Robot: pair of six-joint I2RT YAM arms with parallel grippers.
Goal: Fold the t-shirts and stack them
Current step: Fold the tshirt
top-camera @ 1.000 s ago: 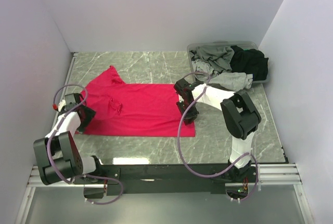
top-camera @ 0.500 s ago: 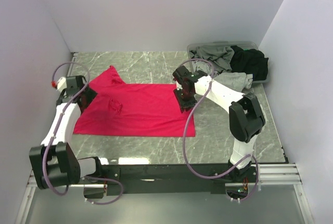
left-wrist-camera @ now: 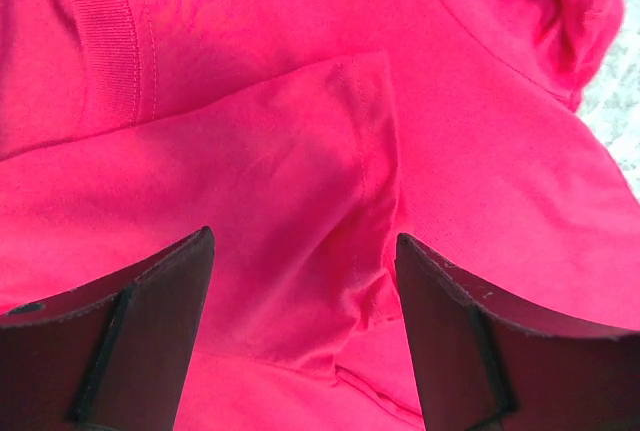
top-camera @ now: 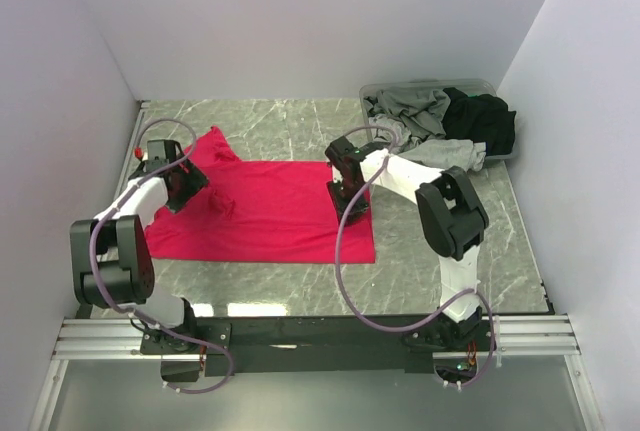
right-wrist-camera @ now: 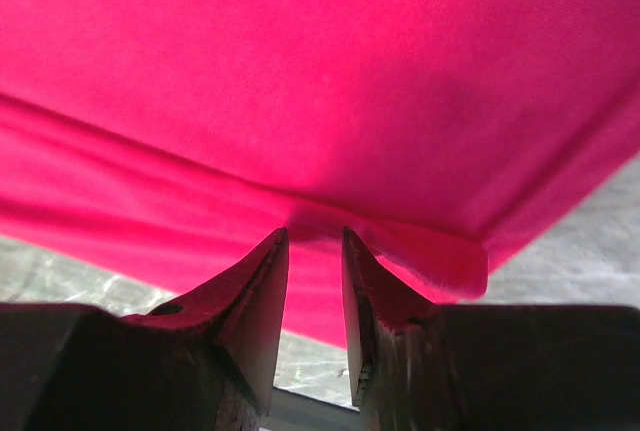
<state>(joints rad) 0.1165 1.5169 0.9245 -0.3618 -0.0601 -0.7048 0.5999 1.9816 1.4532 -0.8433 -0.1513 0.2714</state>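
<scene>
Your red t-shirt (top-camera: 270, 211) lies spread flat on the marble table (top-camera: 290, 121), left of centre, with its collar end toward 9 o'clock and its hem toward 3 o'clock. At the shirt's 9 o'clock end your left gripper (top-camera: 183, 183) points down over the cloth. Its fingers (left-wrist-camera: 150, 331) are spread wide and grasp nothing, and a folded short sleeve (left-wrist-camera: 330, 181) lies between them. The left arm runs up the table's left side and bends in toward 1 o'clock. At the 3 o'clock edge your right gripper (top-camera: 345, 191) has its fingers (right-wrist-camera: 260, 291) nearly together, holding nothing, over the red cloth, which lies on the table. The right arm is folded at the elbow, with its forearm stretched toward 10 o'clock. At the table's 1 o'clock corner a tub (top-camera: 480, 86) holds a grey t-shirt (top-camera: 410, 106) and a black t-shirt (top-camera: 490, 116), heaped over its rim.
</scene>
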